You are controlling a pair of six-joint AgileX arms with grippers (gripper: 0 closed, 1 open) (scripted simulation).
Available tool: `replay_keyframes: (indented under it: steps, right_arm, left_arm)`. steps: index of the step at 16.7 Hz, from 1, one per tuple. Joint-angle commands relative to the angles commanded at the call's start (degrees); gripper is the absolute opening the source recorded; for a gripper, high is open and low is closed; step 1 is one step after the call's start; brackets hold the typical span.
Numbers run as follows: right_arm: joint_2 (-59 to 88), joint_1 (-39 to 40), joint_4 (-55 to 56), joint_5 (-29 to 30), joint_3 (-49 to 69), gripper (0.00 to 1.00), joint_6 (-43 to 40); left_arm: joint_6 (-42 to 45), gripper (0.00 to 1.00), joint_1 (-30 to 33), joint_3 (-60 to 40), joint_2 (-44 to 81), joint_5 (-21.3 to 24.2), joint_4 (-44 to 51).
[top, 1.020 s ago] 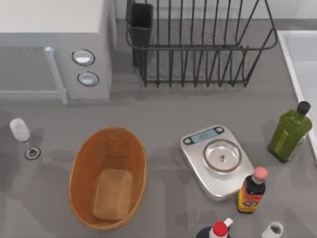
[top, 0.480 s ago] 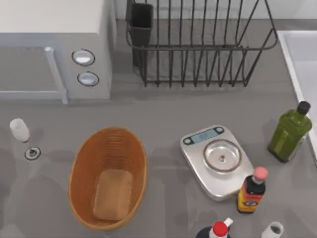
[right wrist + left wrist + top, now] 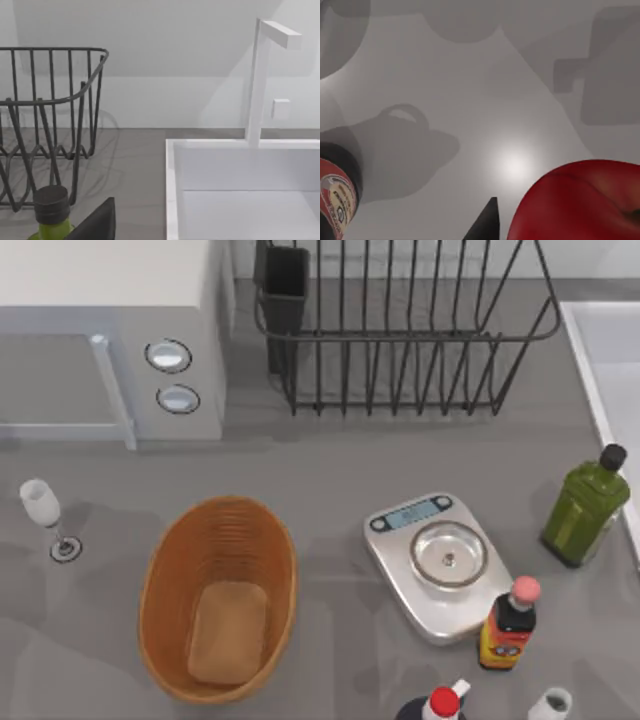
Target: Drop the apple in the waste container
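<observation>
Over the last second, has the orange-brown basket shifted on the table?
No. In the top view the waste container sits at the same spot relative to the scale and the wine glass as before.

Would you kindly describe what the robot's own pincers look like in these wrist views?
Very little of them shows. In the left wrist view, the left pincer's fingertip is a plain black, pointed wedge beside the red apple. In the right wrist view, the right pincer's fingertip is a matching dark, matte, tapered wedge near the green bottle. No cables or markings are visible.
</observation>
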State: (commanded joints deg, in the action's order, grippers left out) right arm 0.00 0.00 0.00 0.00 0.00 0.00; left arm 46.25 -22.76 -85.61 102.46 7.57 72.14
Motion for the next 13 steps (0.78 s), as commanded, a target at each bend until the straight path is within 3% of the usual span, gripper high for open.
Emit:
replay_keyframes:
  steps: [10, 13]
  right_arm:
    - [0.0, 0.0, 0.0, 0.0, 0.0, 1.00, 0.0]
    - [0.0, 0.0, 0.0, 0.0, 0.0, 1.00, 0.0]
  left_arm:
    - [-0.8, 0.00, 2.4, -4.0, -0.1, 0.8, 0.9]
    - [-6.0, 0.00, 7.2, -4.7, -0.6, 0.5, 3.7]
